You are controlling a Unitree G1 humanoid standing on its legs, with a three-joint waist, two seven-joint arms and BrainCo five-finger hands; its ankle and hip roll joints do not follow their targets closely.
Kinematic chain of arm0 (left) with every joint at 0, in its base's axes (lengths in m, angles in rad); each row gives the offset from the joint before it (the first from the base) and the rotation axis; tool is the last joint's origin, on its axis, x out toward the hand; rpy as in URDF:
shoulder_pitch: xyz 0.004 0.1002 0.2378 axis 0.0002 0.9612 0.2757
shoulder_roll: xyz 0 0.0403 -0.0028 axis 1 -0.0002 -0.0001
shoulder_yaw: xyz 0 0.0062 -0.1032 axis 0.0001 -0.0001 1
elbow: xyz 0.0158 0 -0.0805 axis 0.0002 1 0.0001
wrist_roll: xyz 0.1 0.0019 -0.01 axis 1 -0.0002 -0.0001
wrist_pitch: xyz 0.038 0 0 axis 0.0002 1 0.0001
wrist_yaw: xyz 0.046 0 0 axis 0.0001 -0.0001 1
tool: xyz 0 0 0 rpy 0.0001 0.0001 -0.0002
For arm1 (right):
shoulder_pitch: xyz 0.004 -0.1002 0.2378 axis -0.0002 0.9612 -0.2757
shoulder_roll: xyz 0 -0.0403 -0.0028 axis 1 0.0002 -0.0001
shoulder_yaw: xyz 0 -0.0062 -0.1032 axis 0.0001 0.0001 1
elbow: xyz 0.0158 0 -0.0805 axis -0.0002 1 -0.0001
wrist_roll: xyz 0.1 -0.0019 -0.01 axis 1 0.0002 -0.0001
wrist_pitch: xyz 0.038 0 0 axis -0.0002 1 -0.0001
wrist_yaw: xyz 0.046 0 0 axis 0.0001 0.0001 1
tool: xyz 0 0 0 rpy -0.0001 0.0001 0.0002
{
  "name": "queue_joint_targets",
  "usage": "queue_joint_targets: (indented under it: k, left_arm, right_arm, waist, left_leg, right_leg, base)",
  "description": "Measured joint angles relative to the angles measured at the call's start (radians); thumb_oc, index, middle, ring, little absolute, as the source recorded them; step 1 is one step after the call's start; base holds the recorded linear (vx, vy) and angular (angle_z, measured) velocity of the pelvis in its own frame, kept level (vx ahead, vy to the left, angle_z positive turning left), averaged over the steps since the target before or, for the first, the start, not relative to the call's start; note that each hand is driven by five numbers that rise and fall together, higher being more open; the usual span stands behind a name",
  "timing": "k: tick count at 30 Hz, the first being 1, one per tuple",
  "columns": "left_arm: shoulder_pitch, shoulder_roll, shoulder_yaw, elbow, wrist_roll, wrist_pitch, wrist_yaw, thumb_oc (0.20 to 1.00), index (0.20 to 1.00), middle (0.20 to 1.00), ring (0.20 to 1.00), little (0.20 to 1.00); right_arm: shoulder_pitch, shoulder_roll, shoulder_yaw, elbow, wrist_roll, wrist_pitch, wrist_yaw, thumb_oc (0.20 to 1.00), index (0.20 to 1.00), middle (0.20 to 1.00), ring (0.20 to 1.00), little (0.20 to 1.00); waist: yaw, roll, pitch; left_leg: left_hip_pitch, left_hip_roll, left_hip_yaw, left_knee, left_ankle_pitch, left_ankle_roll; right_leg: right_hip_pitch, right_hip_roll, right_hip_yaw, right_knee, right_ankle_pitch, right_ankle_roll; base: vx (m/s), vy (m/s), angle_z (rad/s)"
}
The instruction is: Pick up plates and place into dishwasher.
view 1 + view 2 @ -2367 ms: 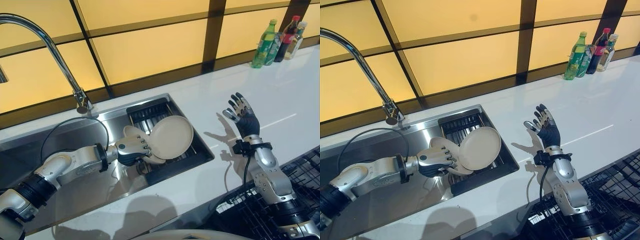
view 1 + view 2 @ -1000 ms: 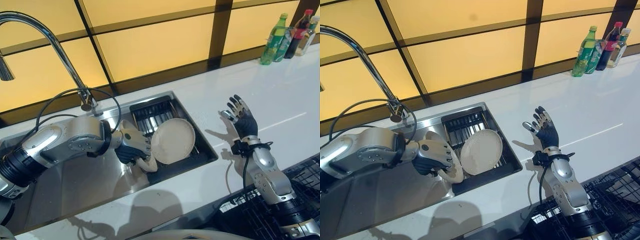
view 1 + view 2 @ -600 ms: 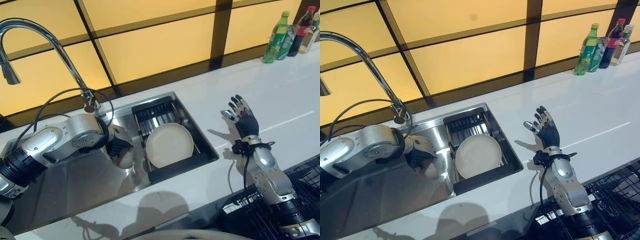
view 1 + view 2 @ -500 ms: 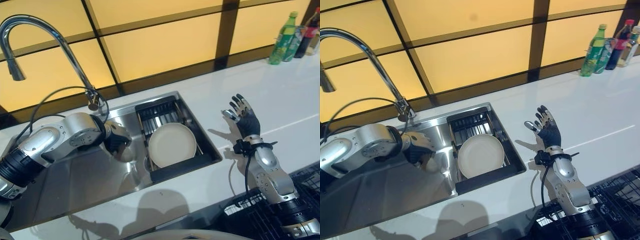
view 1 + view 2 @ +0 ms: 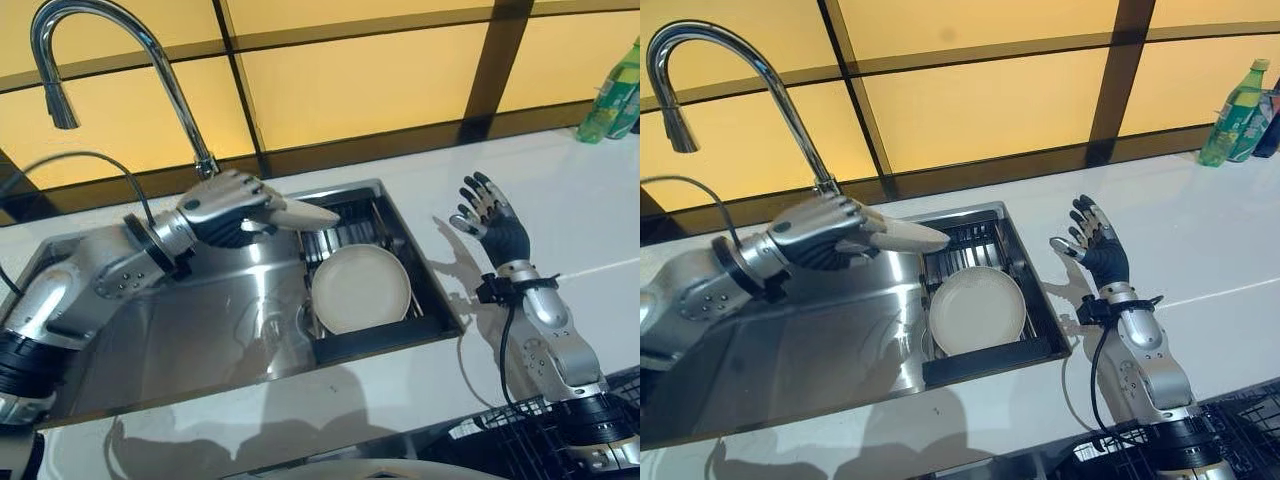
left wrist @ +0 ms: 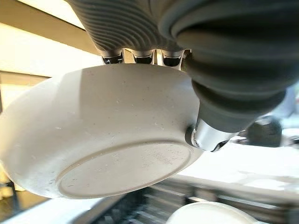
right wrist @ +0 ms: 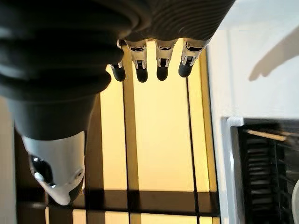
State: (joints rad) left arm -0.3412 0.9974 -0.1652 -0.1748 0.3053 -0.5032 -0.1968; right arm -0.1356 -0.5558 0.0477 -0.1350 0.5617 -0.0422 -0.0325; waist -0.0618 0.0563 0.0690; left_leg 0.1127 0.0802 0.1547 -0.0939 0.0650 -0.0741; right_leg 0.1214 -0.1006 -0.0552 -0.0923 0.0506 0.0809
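My left hand [image 5: 222, 208] is raised above the sink, shut on a cream plate [image 5: 306, 214] that sticks out level past its fingers. The left wrist view shows that plate's underside [image 6: 107, 140] with the thumb [image 6: 209, 136] pressed against it. Another cream plate [image 5: 360, 290] lies in the black rack [image 5: 390, 342] at the sink's right end, below the held plate. My right hand [image 5: 497, 228] is held up over the white counter with its fingers [image 7: 160, 65] spread straight, holding nothing.
A tall curved faucet [image 5: 130, 45] stands behind the steel sink basin [image 5: 180, 330]. A green bottle [image 5: 612, 100] stands at the far right of the counter [image 5: 580, 190]. A dark wire dishwasher rack [image 5: 545, 450] shows at the lower right.
My left hand has risen out of the sink basin with the held plate, now level above the rack. The other plate stays in the rack. The camera has shifted; the right hand has moved a little.
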Motion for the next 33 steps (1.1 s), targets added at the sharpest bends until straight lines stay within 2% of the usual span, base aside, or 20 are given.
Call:
queue_joint_targets:
  k: [2,5,8,10,17,22,24,27,33]
  left_arm:
    - [0.0,-0.026,0.003,-0.008,-0.134,-0.003,-0.052,0.2,0.2,0.2,0.2,0.2]
    - [0.0,-0.096,0.012,-0.06,-0.362,0.035,-0.198,0.2,0.2,0.2,0.2,0.2]
    - [-0.006,-0.152,0.011,-0.095,-0.592,0.113,-0.358,0.2,0.2,0.2,0.2,0.2]
    - [-0.008,-0.184,0.009,-0.095,-0.692,0.166,-0.429,0.2,0.2,0.2,0.2,0.2]
    - [-0.01,-0.205,0.009,-0.094,-0.783,0.233,-0.523,0.2,0.2,0.2,0.2,0.2]
    - [-0.01,-0.212,0.011,-0.095,-0.799,0.235,-0.554,0.2,0.2,0.2,0.2,0.2]
    - [-0.01,-0.212,0.014,-0.095,-0.799,0.235,-0.563,0.2,0.2,0.2,0.2,0.2]
    - [-0.01,-0.212,0.018,-0.095,-0.799,0.235,-0.572,0.2,0.2,0.2,0.2,0.2]
    - [-0.01,-0.238,0.025,-0.095,-0.797,0.237,-0.589,0.2,0.2,0.2,0.2,0.2]
  right_arm:
    - [-0.019,0.0,0.002,-0.024,-0.018,-0.007,0.033,1.0,1.0,1.0,1.0,1.0]
    - [-0.052,0.0,0.017,-0.049,-0.048,-0.024,0.096,1.0,1.0,1.0,1.0,1.0]
    - [-0.102,-0.003,0.065,-0.061,-0.058,-0.033,0.162,1.0,1.0,1.0,1.0,1.0]
    - [-0.128,-0.004,0.088,-0.062,-0.058,-0.037,0.212,1.0,1.0,1.0,1.0,1.0]
    - [-0.159,-0.011,0.122,-0.113,0.022,-0.034,0.429,1.0,1.0,1.0,1.0,1.0]
    - [-0.159,-0.051,0.123,-0.135,0.031,-0.032,0.522,1.0,1.0,1.0,1.0,1.0]
    - [-0.159,-0.08,0.118,-0.135,0.044,-0.032,0.505,1.0,1.0,1.0,1.0,1.0]
    - [-0.159,-0.058,0.085,-0.132,0.088,-0.042,0.4,1.0,1.0,1.0,1.0,1.0]
    - [-0.159,0.089,-0.019,-0.133,0.098,-0.2,0.167,1.0,1.0,1.0,1.0,1.0]
  waist:
    - [0.001,-0.008,-0.004]
    - [0.005,-0.017,-0.007]
    - [0.003,-0.021,-0.01]
    - [0.003,-0.023,-0.01]
    - [0.004,-0.033,-0.016]
    - [0.004,-0.038,-0.02]
    - [0.004,-0.039,-0.02]
    - [0.004,-0.04,-0.021]
    - [0.001,-0.038,-0.023]
  left_leg:
    - [0.001,0.0,-0.003,-0.001,-0.001,0.001]
    - [0.002,-0.001,-0.008,-0.001,0.0,0.001]
    - [0.006,-0.002,-0.008,0.001,0.0,0.0]
    - [0.013,-0.002,-0.008,0.0,-0.001,0.0]
    - [0.015,-0.002,-0.009,0.0,-0.001,0.0]
    - [0.016,-0.002,-0.012,0.001,-0.001,0.0]
    - [0.016,-0.002,-0.012,0.0,-0.001,0.0]
    - [0.017,-0.002,-0.013,0.0,-0.001,0.0]
    - [0.017,-0.002,-0.01,0.0,-0.001,0.0]
  right_leg:
    - [0.003,-0.001,-0.005,-0.003,-0.001,0.0]
    - [0.007,-0.002,-0.009,-0.003,-0.003,0.001]
    - [0.012,-0.002,-0.01,0.001,-0.003,0.001]
    - [0.018,-0.002,-0.009,0.0,-0.004,0.001]
    - [0.02,-0.002,-0.009,0.0,-0.004,0.001]
    - [0.022,-0.002,-0.01,-0.001,-0.005,0.001]
    - [0.022,-0.002,-0.01,0.0,-0.005,0.001]
    - [0.022,-0.001,-0.01,-0.002,-0.005,0.001]
    - [0.02,-0.002,-0.007,-0.003,-0.005,0.001]
  base:
    - [0.03,0.003,0.06]
    - [0.0,0.003,0.05]
    - [-0.02,0.001,0.0]
    - [0.0,0.0,0.0]
    - [0.0,0.001,0.0]
    - [0.0,0.0,0.0]
    - [0.02,-0.002,0.0]
    - [-0.02,-0.008,0.0]
    - [0.0,0.0,0.0]
